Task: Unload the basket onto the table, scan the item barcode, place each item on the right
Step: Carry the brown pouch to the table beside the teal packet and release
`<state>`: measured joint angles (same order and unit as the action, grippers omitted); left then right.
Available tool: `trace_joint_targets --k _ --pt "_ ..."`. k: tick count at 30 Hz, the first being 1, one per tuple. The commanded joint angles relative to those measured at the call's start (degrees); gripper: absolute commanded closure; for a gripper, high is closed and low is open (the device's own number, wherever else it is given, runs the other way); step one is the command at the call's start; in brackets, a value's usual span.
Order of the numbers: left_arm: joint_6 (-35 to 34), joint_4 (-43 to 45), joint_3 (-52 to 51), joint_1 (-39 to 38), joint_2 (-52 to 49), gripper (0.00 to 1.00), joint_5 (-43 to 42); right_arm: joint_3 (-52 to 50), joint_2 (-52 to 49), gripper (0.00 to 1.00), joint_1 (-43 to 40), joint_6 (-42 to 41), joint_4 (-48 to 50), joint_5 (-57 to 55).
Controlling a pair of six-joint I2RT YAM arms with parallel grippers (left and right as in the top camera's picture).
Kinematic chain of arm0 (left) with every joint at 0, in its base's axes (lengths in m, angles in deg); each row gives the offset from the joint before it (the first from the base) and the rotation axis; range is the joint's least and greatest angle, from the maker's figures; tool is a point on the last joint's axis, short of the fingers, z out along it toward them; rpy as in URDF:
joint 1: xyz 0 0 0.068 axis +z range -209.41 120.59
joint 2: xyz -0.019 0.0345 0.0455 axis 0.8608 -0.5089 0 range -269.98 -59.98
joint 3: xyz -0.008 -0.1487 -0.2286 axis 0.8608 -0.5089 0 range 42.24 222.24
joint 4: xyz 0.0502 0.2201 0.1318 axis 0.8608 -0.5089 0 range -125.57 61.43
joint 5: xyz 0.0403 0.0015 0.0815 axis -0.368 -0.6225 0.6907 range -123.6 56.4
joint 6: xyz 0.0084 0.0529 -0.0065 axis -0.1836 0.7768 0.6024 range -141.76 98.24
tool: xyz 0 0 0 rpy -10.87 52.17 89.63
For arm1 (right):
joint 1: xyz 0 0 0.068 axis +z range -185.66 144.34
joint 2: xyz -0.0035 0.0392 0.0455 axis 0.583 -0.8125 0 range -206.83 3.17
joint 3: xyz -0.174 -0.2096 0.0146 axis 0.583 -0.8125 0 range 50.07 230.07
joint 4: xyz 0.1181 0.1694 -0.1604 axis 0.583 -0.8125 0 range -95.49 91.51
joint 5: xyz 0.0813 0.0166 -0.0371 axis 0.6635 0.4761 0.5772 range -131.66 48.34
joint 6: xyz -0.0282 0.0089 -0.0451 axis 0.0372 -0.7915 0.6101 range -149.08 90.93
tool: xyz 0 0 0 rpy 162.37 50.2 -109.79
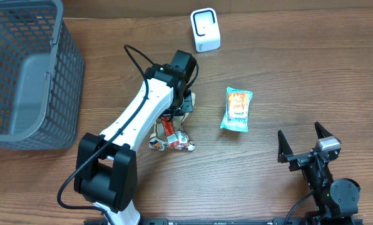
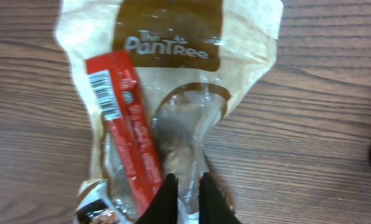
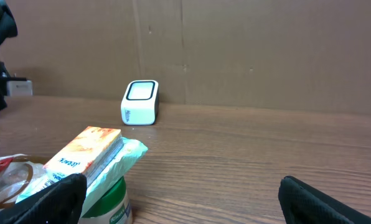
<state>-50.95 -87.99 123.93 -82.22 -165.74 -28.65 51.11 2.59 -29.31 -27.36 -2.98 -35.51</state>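
Note:
A beige and clear snack bag (image 1: 171,134) (image 2: 173,74) printed "The PanTree" lies on the wooden table, left of centre. A red strip with a white barcode (image 2: 103,93) runs down its left side, facing up. My left gripper (image 1: 176,114) (image 2: 184,182) reaches down onto the bag's near end. Its black fingers (image 2: 167,199) are shut on a fold of the clear plastic. The white barcode scanner (image 1: 205,29) (image 3: 139,101) stands at the back of the table. Near the front right edge, my right gripper (image 1: 301,142) (image 3: 182,199) is open with nothing between its fingers.
A teal packet with an orange picture (image 1: 237,109) (image 3: 92,155) lies between the two arms, just ahead of my right gripper's left finger. A grey mesh basket (image 1: 24,75) fills the back left corner. A brown board closes off the back in the right wrist view.

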Motion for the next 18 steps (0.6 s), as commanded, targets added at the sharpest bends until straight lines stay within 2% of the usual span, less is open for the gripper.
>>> trace_joint_targets --k 1,11,13,18 --pt "0.24 1.60 -4.11 -0.07 0.33 0.94 -3.87 -0.59 0.35 0.00 -0.33 0.26 0.26 0.15" --pt "-0.61 9.09 -12.92 -0.15 0.13 0.91 -5.01 -0.59 0.35 0.00 -0.33 0.26 0.26 0.15" --pt "-0.33 9.46 -12.92 -0.15 0.13 0.96 -5.03 -0.59 0.35 0.00 -0.33 0.26 0.26 0.15" --pt "1.03 10.14 -9.09 0.35 0.31 0.95 -7.61 -0.59 0.35 0.00 -0.33 0.26 0.26 0.15"
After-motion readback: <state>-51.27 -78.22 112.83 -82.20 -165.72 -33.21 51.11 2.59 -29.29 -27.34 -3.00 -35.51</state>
